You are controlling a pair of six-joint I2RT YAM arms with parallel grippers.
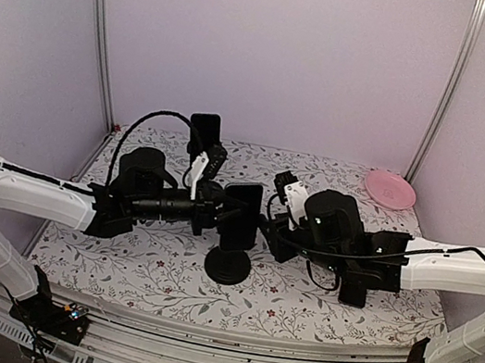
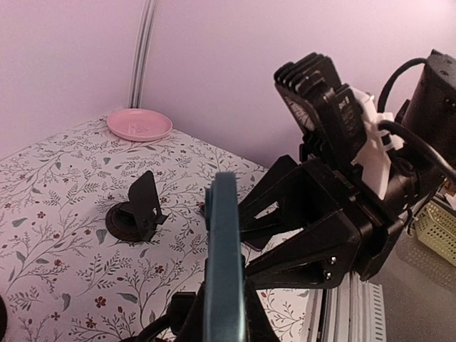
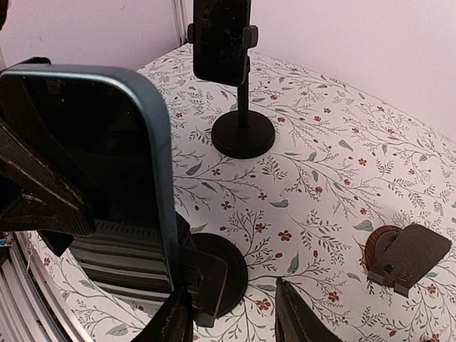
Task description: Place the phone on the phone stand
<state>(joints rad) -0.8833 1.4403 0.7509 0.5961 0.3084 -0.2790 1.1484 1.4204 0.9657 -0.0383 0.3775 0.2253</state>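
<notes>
I am viewing the phone (image 1: pixel 240 217) above the stand base (image 1: pixel 227 267) at 12 o'clock, with the plate (image 1: pixel 390 189) lying at 2 o'clock.

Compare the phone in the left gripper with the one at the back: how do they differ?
The held phone sits in the left gripper above the near stand. The back phone is clamped in the back stand, with no gripper touching it. The held phone has a blue-grey edge, while the back phone looks all black. Both stand upright and show dark faces.
</notes>
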